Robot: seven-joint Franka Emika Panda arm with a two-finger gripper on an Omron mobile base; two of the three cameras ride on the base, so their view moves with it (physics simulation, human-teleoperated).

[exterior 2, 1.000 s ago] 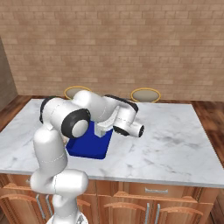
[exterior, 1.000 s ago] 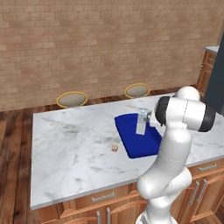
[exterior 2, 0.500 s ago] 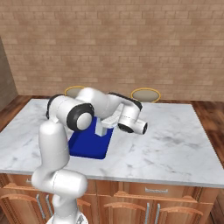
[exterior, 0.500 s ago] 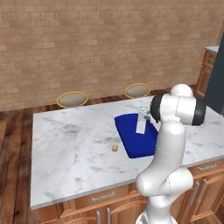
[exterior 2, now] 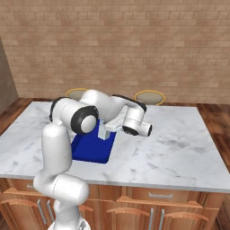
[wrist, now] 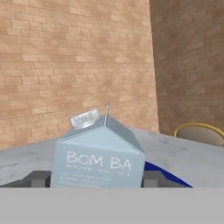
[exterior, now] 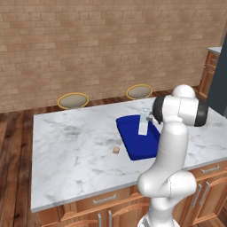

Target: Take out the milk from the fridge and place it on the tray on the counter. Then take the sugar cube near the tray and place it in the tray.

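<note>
Currently, we are positioning the pale grey-blue gabled milk carton [wrist: 98,153] on the flat deep-blue rectangular tray [exterior: 133,142].
Our two-finger gripper [wrist: 97,180] is flanking it; we cannot tell whether the jaws are pinching.

Brick wall [exterior: 111,44] runs across the back of the room, tan courses, plain. Dark plank wood floor [exterior: 13,146] shows to the left of the island and behind it. Two round stools with yellow-rimmed grey seats stand along the far edge: left stool [exterior: 73,100] and right stool [exterior: 139,92], well apart. Hand view: one such seat [wrist: 201,133] at right, and a second brick wall meeting the first at a corner.
</note>
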